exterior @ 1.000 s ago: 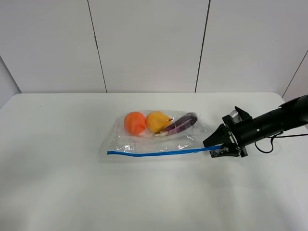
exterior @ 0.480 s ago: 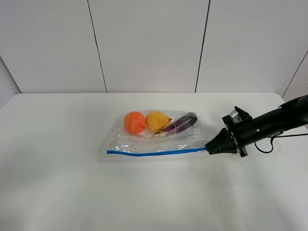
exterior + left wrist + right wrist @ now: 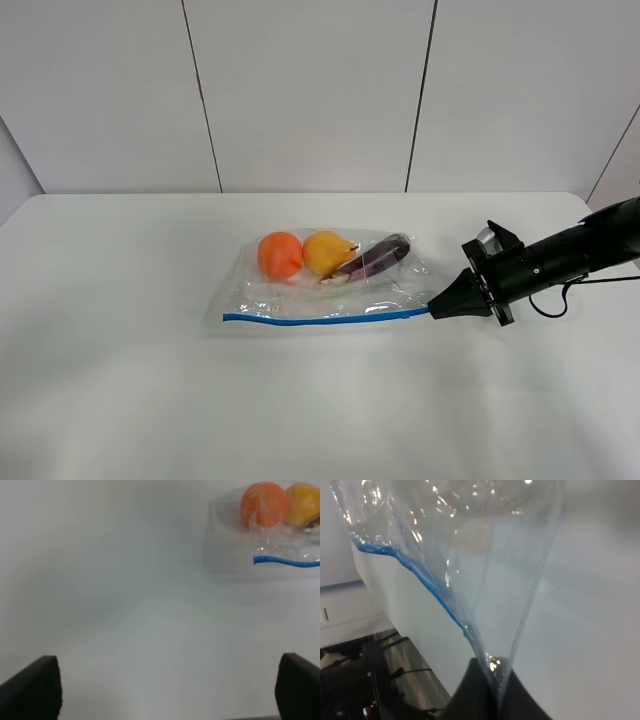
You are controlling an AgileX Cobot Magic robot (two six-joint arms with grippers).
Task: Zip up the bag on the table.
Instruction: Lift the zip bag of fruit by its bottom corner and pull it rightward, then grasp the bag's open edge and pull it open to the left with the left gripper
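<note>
The bag [image 3: 330, 285] lies on the table [image 3: 150, 380] near the middle, clear plastic with a blue seal strip [image 3: 320, 318] along its near edge and orange, yellow and purple produce inside. My right gripper [image 3: 436, 308] is shut on the bag's right corner at the end of the strip; in the right wrist view the fingers [image 3: 470, 692] pinch the plastic and the strip [image 3: 427, 582] runs away from them. My left gripper [image 3: 165, 690] is open and empty over bare table, well apart from the bag [image 3: 265, 535]. The left arm is out of the exterior high view.
White wall panels [image 3: 310, 90] stand behind the table's far edge. The right arm [image 3: 560, 255] reaches in from the right edge with a cable hanging below it.
My right gripper closed on the bag's right corner at the strip's end. The strip still lies slightly curved. The left arm has not moved.
</note>
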